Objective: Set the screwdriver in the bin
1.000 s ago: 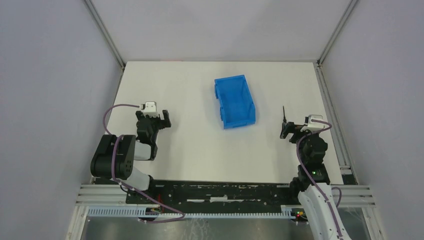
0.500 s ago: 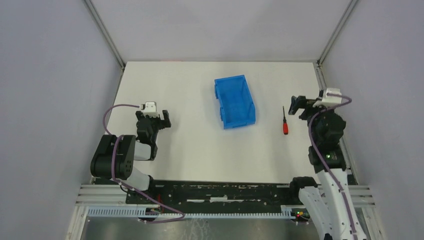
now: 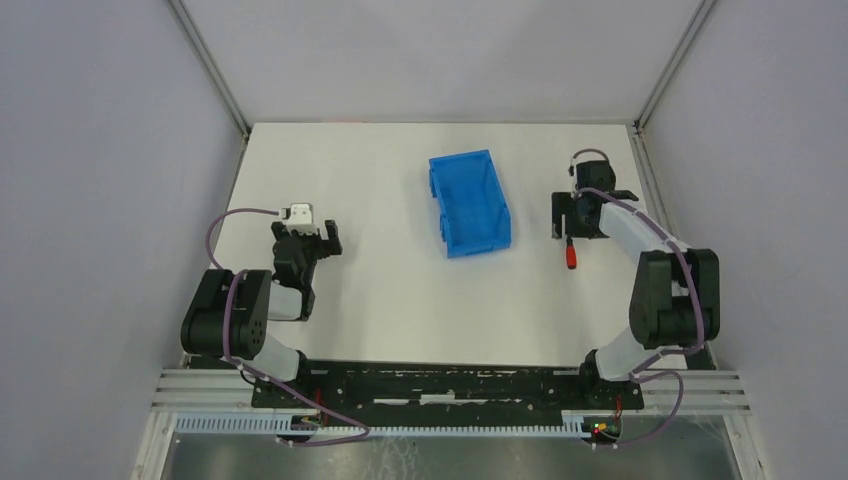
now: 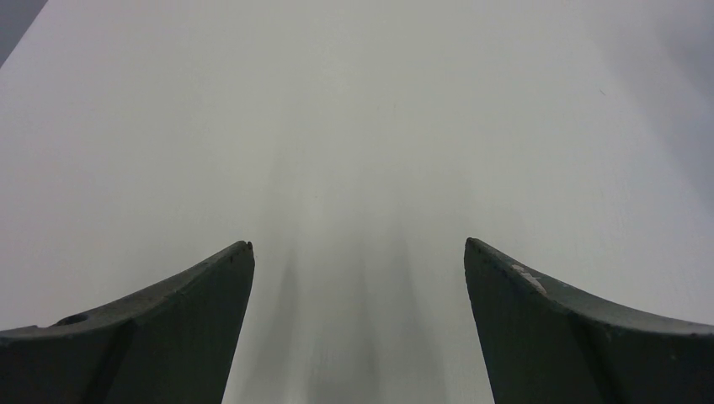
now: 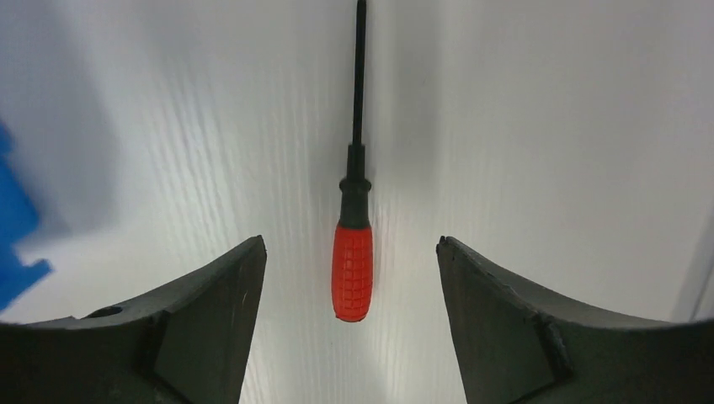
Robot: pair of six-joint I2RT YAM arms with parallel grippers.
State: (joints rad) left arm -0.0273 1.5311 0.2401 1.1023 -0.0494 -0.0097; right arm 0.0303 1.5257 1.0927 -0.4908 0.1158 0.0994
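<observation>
The screwdriver (image 5: pixel 353 268), with a red handle and a thin black shaft, lies flat on the white table. In the top view only its red handle (image 3: pixel 571 256) shows, right of the blue bin (image 3: pixel 470 203). My right gripper (image 3: pixel 573 220) hovers over its shaft and is open and empty. In the right wrist view the gripper (image 5: pixel 349 244) has one finger on each side of the handle, without touching it. A blurred corner of the bin (image 5: pixel 13 244) shows at the left edge. My left gripper (image 3: pixel 305 238) is open and empty over bare table at the left (image 4: pixel 358 244).
The white table (image 3: pixel 380 290) is enclosed by grey walls and metal rails on the left, right and far sides. The bin stands in the middle, tilted slightly, with its long side running away from the arms.
My right arm has swung out from the near right, away from the bases and to the left, and its gripper is now above the screwdriver. The screwdriver, bin and left arm have not moved.
</observation>
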